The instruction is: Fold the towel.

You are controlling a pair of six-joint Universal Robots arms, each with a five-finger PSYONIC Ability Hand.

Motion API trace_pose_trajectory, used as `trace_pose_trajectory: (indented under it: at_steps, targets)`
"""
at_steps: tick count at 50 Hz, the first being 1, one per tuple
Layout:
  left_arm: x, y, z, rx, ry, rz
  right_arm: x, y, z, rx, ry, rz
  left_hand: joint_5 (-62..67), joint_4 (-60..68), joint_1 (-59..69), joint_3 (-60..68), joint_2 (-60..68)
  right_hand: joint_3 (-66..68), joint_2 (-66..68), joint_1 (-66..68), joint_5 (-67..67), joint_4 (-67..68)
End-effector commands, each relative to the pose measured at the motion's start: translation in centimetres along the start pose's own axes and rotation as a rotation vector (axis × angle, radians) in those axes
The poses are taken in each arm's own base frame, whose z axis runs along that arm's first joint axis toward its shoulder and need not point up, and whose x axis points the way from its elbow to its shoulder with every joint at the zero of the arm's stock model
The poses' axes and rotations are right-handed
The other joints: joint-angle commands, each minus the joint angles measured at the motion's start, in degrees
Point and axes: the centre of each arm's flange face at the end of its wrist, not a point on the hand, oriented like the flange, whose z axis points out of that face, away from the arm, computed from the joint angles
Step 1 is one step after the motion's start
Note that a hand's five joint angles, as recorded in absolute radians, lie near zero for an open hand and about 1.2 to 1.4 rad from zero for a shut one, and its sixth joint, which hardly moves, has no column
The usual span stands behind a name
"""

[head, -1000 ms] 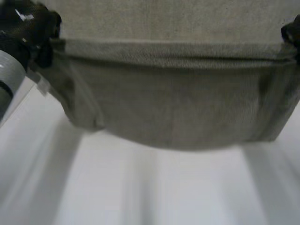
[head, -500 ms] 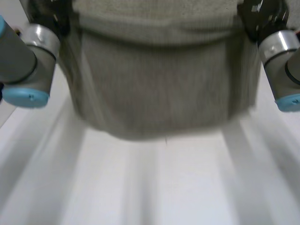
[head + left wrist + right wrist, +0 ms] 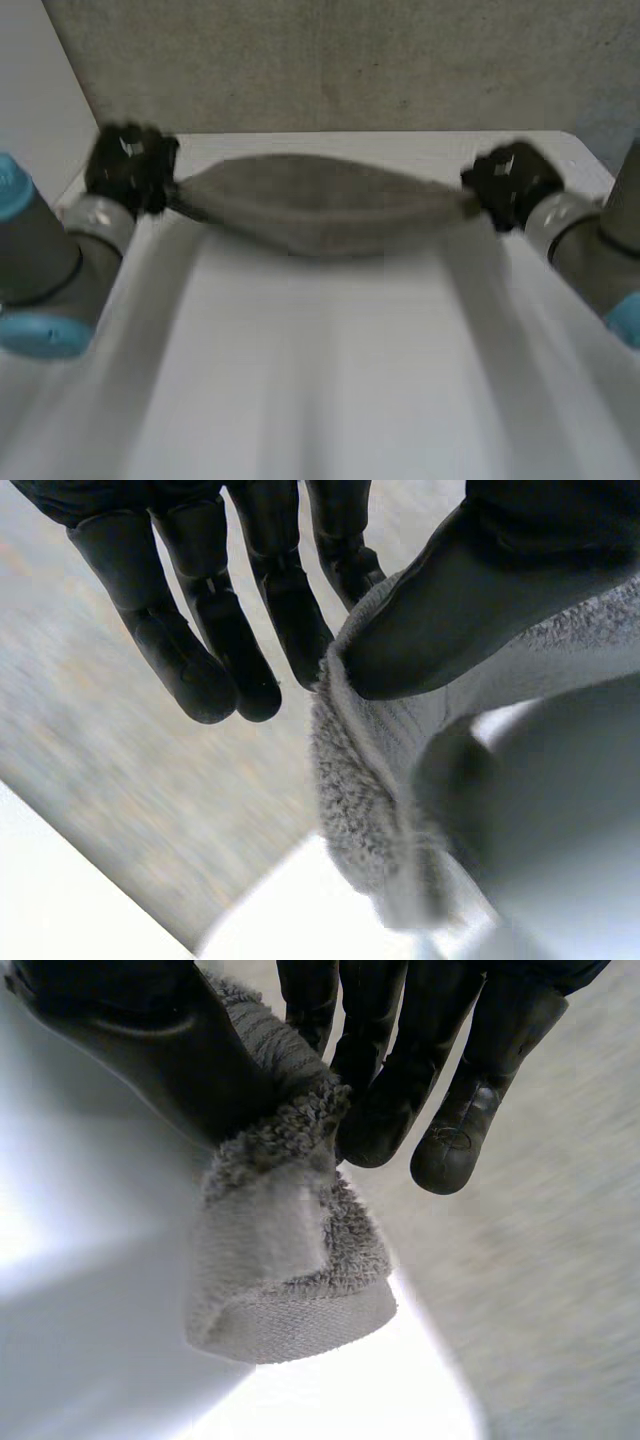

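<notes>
The towel (image 3: 320, 205) hangs stretched between the two hands over the far part of the table (image 3: 320, 380), sagging in the middle. The left hand (image 3: 130, 170) pinches one end between thumb and fingers. The right hand (image 3: 510, 185) pinches the other end the same way.

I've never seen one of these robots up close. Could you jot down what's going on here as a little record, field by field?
surface: white table
item: grey towel, stretched between the two hands over the table's far part, sagging in the middle
left hand: pinches one end of the towel between thumb and fingers
right hand: pinches the other end the same way
towel touching table: cannot tell
</notes>
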Motion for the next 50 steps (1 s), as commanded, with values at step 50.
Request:
trace_pose_trajectory:
  at_steps: [50]
  targets:
    - [0.8, 3.6, -3.5, -0.103, 0.072, 0.089, -2.1, 8.3, -4.0, -0.342, -0.139, 0.245, -16.7, -7.1, -4.1, -8.8, -7.2, -27.4, -25.1, -26.1, -26.3, -27.2]
